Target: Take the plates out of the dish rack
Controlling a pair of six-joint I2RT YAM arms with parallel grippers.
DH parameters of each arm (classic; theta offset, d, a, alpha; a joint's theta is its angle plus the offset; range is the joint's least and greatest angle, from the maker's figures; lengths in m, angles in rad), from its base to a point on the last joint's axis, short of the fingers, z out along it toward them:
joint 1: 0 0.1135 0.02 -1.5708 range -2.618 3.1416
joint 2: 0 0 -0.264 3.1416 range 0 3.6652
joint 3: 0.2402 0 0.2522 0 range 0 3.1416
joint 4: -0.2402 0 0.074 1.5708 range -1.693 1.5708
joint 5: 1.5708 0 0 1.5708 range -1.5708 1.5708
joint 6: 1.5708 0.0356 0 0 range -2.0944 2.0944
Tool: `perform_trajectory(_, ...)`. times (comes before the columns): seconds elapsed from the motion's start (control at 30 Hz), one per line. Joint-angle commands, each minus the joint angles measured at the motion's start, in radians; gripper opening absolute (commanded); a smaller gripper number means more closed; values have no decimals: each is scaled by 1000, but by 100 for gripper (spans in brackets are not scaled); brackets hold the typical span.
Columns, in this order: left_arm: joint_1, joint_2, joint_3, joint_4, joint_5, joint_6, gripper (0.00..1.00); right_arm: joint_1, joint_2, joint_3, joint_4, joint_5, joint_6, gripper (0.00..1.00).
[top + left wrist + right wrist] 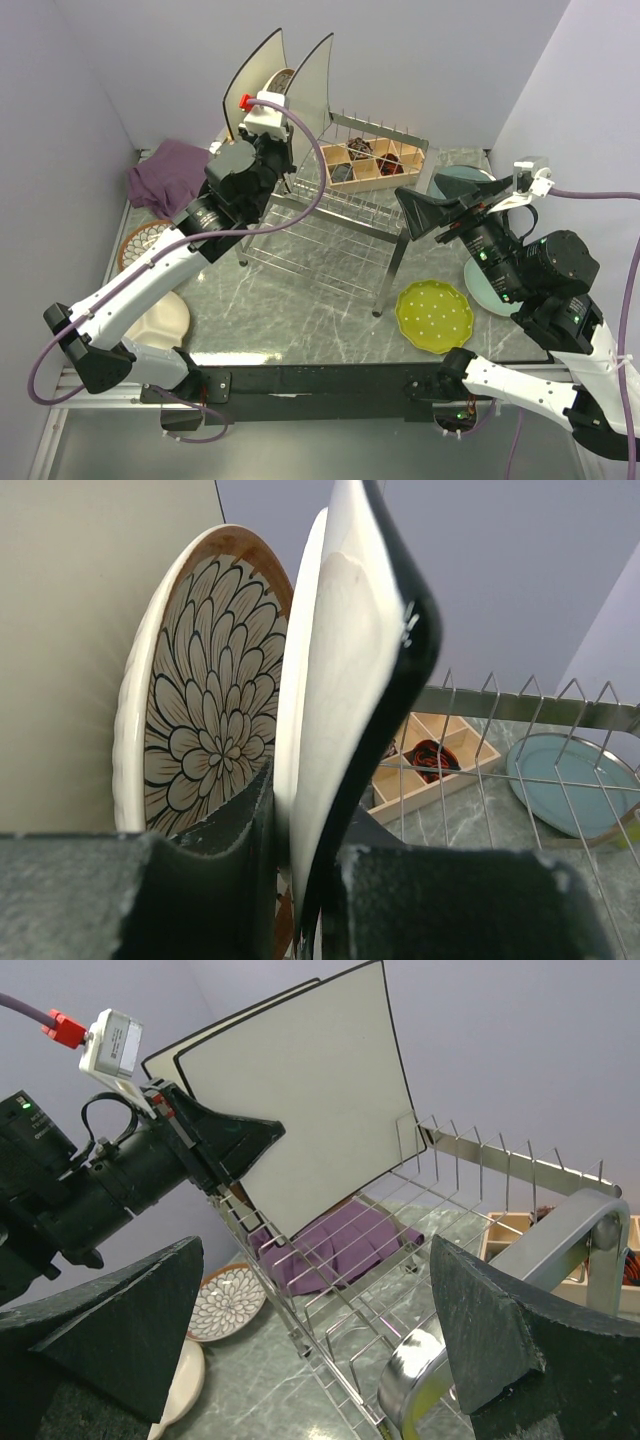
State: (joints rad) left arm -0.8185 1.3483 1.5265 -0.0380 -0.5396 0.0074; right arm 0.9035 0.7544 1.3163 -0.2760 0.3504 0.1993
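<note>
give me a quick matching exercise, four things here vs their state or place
1 left hand
2 right hand
3 green plate
4 purple cloth

a lying flat, right of the rack
b open
c far left of the table
d shut on a square plate

Pairs: 1-d, 2-b, 3-a, 4-c

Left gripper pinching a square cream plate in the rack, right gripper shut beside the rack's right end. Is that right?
Not quite: the right gripper is open, fingers wide apart and holding nothing, as the right wrist view shows. The rest stands: the left gripper pinches the square cream plate in the dish rack.
</note>
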Motion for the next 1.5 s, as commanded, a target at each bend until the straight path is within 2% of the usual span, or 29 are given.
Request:
perform_trajectory(0.0,-22,-6,66,30,63,-99,1,5,5,-2,35,9,-17,100)
perform_trajectory(0.37,-22,-32,156,32,66,-109,1,5,13,-3,35,18,-23,100)
perform_trajectory(0.73,-22,-72,185,58,79,-121,1,5,17,-8,43,19,-24,100)
perform_trajectory(1.17,-22,-121,141,135,124,-126,1,5,28,-3,43,24,-27,100)
perform_trajectory(1.47,-22,-129,159,130,141,-142,1,5,39,0,46,21,-29,100)
